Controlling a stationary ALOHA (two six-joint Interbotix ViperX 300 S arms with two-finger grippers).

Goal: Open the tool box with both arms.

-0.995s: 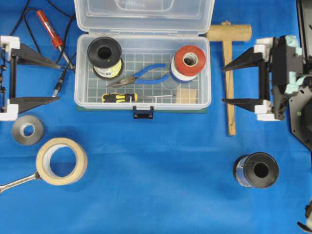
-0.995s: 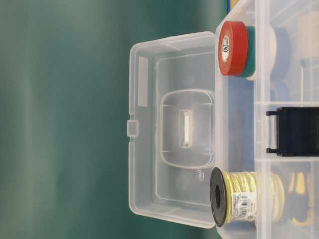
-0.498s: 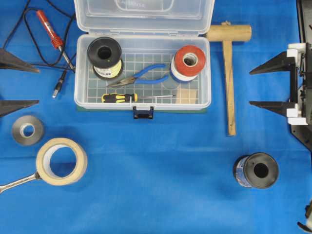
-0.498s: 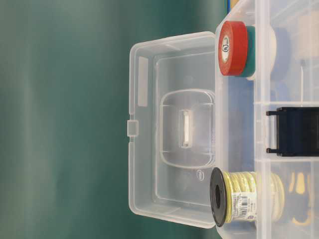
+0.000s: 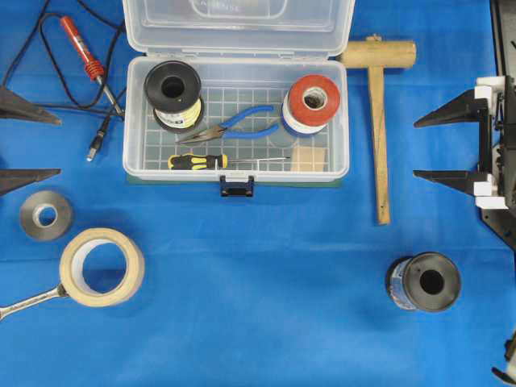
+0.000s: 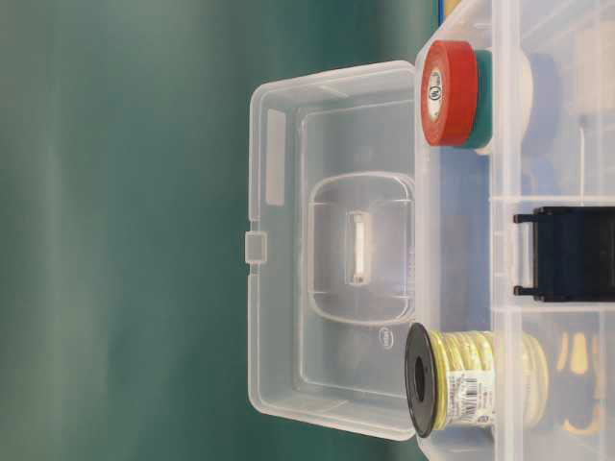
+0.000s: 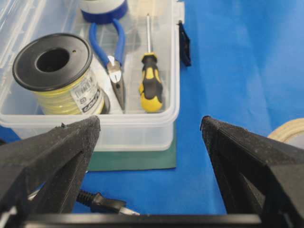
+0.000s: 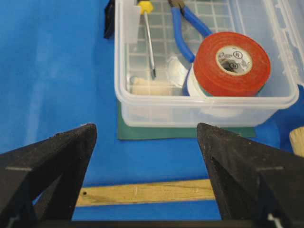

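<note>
Blue cloth-covered table (image 5: 266,322) viewed from above. At the far middle, the tool box (image 5: 235,173), a clear plastic case on a green base (image 7: 133,159), with its lid (image 5: 238,24) thrown back past the far edge and standing open. Dark blue latch (image 5: 237,187) hanging loose at the near front wall. Task judged complete, going by the raised lid and exposed contents.

Inside on the gridded floor: black spool of yellow wire (image 5: 172,94) at left, red roll of tape (image 5: 314,102) stacked on other rolls at right, blue-handled pliers (image 5: 238,123) between them, yellow-and-black screwdriver (image 5: 201,161) along the near wall. Nothing lifted out.

Left gripper (image 5: 28,143) at the far left edge, black pointed fingers spread wide apart, holding nothing, well clear of the box. Right gripper (image 5: 447,147) at the right edge, fingers likewise spread wide and empty, also well apart from the box. Both aimed inward at the box ends, probably parked there so as not to knock the lid.

Scattered around: wooden mallet (image 5: 377,121) just right of the box, red-handled soldering iron (image 5: 85,52) with black cable at far left, grey roll (image 5: 45,215) and masking tape ring (image 5: 101,266) at near left, dark spool (image 5: 425,282) at near right.
</note>
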